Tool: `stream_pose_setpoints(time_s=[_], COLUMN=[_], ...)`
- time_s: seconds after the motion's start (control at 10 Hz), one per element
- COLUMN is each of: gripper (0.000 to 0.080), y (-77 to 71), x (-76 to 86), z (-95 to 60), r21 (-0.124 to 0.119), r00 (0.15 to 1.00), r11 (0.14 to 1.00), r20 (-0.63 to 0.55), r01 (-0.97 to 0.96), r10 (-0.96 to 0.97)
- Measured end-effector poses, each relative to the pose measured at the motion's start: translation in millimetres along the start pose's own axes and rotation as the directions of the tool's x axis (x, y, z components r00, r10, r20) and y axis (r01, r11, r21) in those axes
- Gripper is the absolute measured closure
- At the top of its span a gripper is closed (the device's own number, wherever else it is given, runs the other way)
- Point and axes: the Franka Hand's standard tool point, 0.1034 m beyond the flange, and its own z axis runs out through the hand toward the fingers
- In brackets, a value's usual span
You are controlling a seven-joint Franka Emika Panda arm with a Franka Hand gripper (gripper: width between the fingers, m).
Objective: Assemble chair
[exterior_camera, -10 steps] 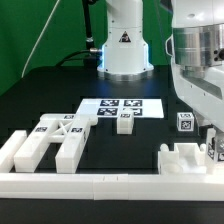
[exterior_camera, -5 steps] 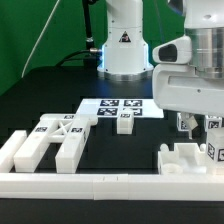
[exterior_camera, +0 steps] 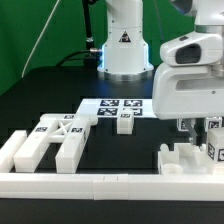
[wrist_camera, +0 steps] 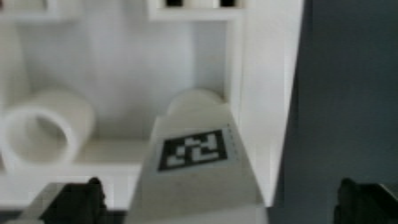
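Fingers (wrist_camera: pixel 79 202) spread wide either side of a tagged chair piece (wrist_camera: pixel 196 150), not touching it, past the end of the marker board (exterior_camera: pixel 120 107) on the exterior view's right. Closing off-centre could shove the piece askew or tip it. Since half a second ago the arm (exterior_camera: pixel 190 80) has shifted slightly sideways; other chair parts (exterior_camera: pixel 45 145) on the bench (exterior_camera: pixel 40 90) are unmoved.

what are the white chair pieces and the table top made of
The chair pieces look like matte white plastic: chunky, evenly dull, no gloss. The table top looks like a black matte sheet, maybe cloth or rubber; too unclear to tell.
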Motion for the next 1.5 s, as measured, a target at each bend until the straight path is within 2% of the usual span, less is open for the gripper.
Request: stream_pose_setpoints(time_s=[0.1, 0.2, 0.3, 0.4, 0.5, 0.6, 0.8, 0.9, 1.0, 1.1, 1.3, 1.5], gripper=[0.0272, 0.0442, 0.0442, 0.0505, 0.0506, 0.0506, 0.0506, 0.0506, 0.0508, 0.0508, 0.0508, 0.0508], y=[0.0, 0.0, 2.8, 3.8, 4.2, 3.9, 3.3, 2.7, 3.1, 4.2, 5.0, 3.8], x=[0.0, 0.0, 0.4, 0.1, 0.2, 0.1, -1.4, -2.8, 1.1, 1.5, 2.3, 2.7], z=[0.0, 0.0, 0.0, 0.7, 0.7, 0.7, 1.4, 0.8, -0.8, -0.5, 1.3, 2.5], r21=[0.001, 0.001, -0.002, -0.003, -0.004, -0.005, -0.014, -0.026, -0.019, -0.015, -0.011, -0.014], r00=[0.999, 0.996, 0.989, 0.976, 0.966, 0.904, 0.748, 0.631, 0.537, 0.409, 0.133, -0.021], r11=[0.999, 0.996, 0.989, 0.976, 0.966, 0.904, 0.748, 0.631, 0.538, 0.411, 0.134, -0.02], r20=[0.0, 0.0, -0.001, 0.0, 0.0, -0.002, 0.0, 0.019, 0.035, 0.048, 0.08, 0.09], r01=[-0.032, -0.084, -0.149, -0.217, -0.26, -0.428, -0.663, -0.775, -0.843, -0.912, -0.991, -1.0], r10=[0.032, 0.084, 0.149, 0.217, 0.26, 0.428, 0.663, 0.776, 0.843, 0.911, 0.988, 0.996])
